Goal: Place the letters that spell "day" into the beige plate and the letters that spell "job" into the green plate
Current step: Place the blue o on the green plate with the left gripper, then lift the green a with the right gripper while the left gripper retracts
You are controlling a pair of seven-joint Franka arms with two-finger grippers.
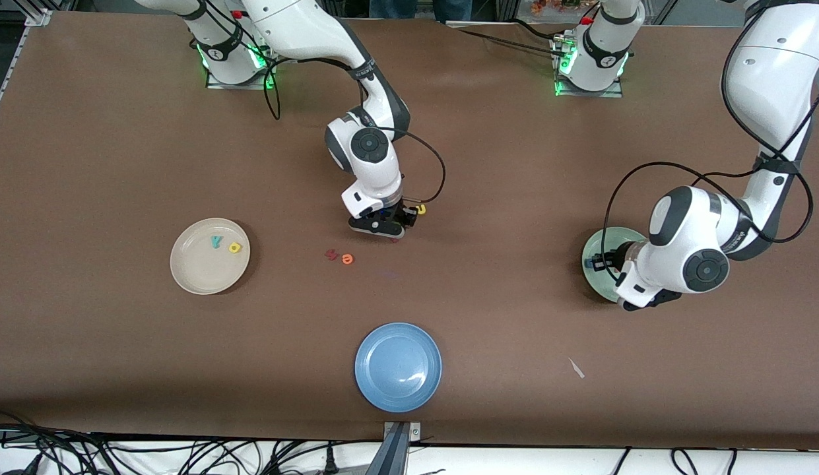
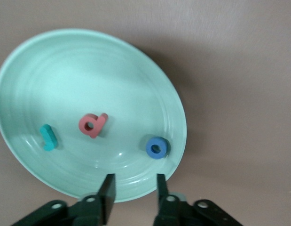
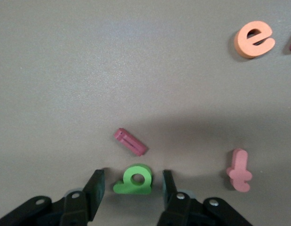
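The green plate (image 2: 23,80) holds the short teal "j" (image 2: 49,137), the pinkish-red "b" (image 2: 92,125) and the blue ring "o" (image 2: 156,147). My left gripper (image 2: 134,190) hangs open over that plate's rim (image 1: 597,245) with nothing between its fingers. The beige plate (image 1: 188,267) carries the teal "y" (image 1: 216,241) and the yellow rounded letter (image 1: 235,247). A green rounded letter (image 3: 136,180) lies flat on the table. My right gripper (image 3: 132,186) stands low around it, open, with a gap on each side.
A dark red bar letter (image 3: 130,141), a pink "t" (image 3: 239,170) and an orange "e" (image 3: 254,38) lie near the green letter. A yellow "u" (image 1: 420,210) sits beside the right hand. A blue plate (image 1: 398,367) stands nearer the front camera.
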